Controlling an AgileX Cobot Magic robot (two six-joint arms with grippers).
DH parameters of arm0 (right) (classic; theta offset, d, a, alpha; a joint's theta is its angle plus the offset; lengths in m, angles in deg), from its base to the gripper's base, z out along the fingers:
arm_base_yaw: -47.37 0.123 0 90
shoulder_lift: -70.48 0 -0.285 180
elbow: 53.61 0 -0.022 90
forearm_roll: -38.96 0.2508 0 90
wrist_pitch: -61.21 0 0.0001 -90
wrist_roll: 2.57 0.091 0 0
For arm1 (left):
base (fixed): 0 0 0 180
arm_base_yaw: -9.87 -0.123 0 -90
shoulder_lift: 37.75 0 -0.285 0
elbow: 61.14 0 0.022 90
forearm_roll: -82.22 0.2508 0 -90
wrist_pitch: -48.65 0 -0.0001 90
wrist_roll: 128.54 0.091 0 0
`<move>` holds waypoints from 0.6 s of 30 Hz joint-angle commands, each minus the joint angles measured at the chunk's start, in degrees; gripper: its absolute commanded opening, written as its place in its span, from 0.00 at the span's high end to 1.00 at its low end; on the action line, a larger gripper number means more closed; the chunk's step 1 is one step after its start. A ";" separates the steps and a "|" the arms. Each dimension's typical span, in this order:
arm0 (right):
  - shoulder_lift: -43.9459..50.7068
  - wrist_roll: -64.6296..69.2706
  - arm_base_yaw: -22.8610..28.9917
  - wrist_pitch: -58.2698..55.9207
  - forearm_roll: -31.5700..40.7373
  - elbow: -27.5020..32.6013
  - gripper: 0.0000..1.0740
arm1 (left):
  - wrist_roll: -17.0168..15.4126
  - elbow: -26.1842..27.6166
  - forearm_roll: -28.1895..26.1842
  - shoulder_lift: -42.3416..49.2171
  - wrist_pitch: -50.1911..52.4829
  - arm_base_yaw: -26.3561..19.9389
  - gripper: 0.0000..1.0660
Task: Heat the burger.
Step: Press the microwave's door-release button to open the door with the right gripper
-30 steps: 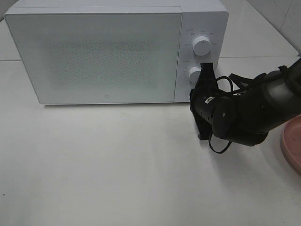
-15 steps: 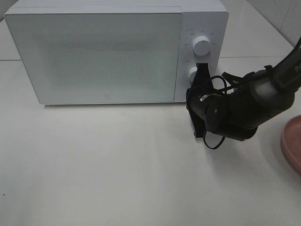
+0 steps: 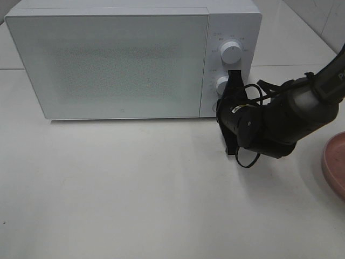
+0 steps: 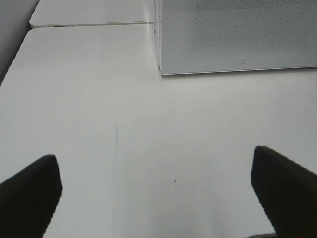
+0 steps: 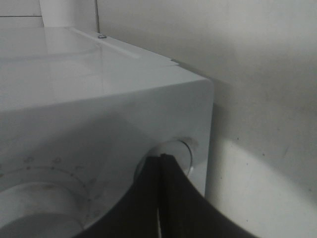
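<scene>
My right gripper [image 5: 161,159], clenched empty, holds its tips at the round button [image 5: 183,148] low on the microwave [image 3: 237,16], right of centre in the high view, for the control-setting step; the burger is unseen, presumably behind the shut door [image 3: 108,59], so next comes a square, firm press.

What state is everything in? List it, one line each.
Microwave door: shut.
Left gripper: open, holding nothing.
Right gripper: shut, tips at the round button.
Pink plate: only its edge shows, bare.
Burger: not in view.
</scene>
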 commanded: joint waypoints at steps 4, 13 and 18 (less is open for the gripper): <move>0.17 -0.86 -0.46 2.92 -0.46 -0.69 1.00 | -0.40 -0.17 0.00 1.49 0.17 -0.11 0.08; -1.43 -0.29 -0.46 4.81 -0.46 -2.12 1.00 | -0.40 -0.17 0.00 1.49 0.17 -0.11 0.08; -2.75 -2.23 -1.95 7.22 -0.74 -6.13 1.00 | -0.40 -0.17 -0.06 1.49 0.17 -0.11 0.08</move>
